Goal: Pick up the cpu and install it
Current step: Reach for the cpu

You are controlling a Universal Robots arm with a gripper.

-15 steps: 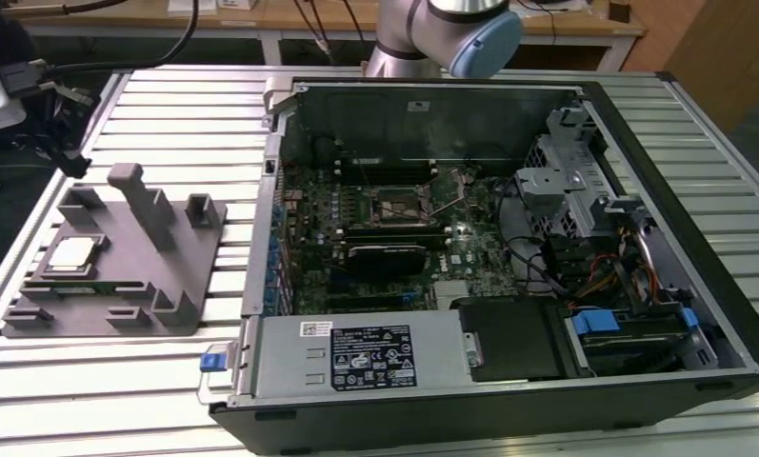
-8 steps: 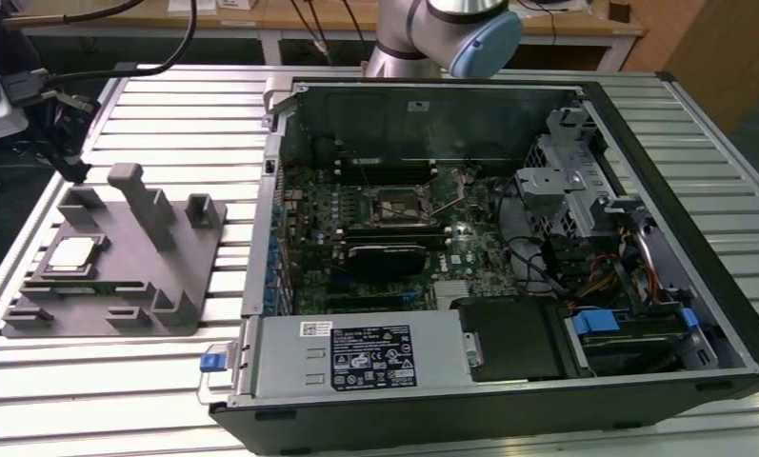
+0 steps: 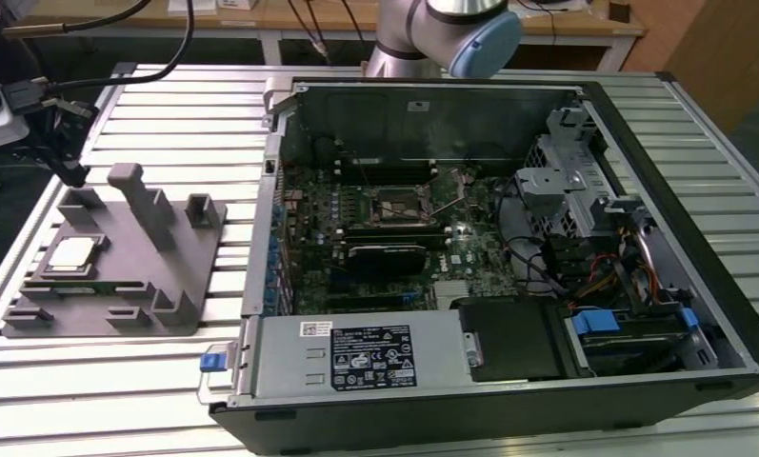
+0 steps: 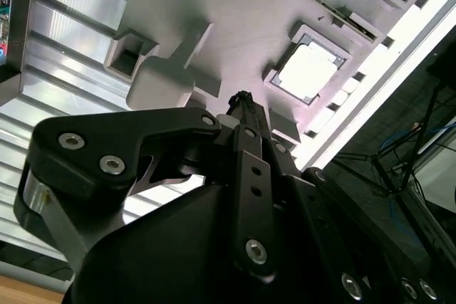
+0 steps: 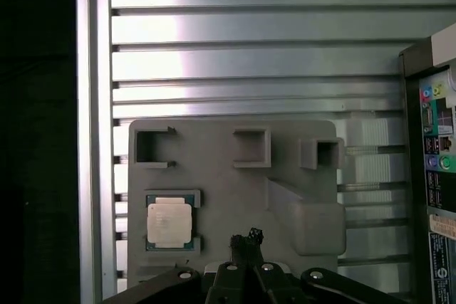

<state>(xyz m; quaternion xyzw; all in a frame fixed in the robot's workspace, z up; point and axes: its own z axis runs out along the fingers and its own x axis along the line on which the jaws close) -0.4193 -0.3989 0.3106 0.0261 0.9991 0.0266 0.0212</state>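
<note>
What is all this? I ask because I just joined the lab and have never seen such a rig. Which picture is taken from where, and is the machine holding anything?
This is a single robot arm with a gripper at its end. The exterior view takes in the whole bench from a camera off the arm. Both wrist views come from cameras riding on the arm, looking past the gripper. On the ribbed metal table lies a grey fixture tray. The cpu, a small silvery square, sits in one of the tray's pockets. On the exterior view's right is an open computer case with its circuit board exposed. The gripper hangs above the tray near the cpu, shut and holding nothing.
</note>
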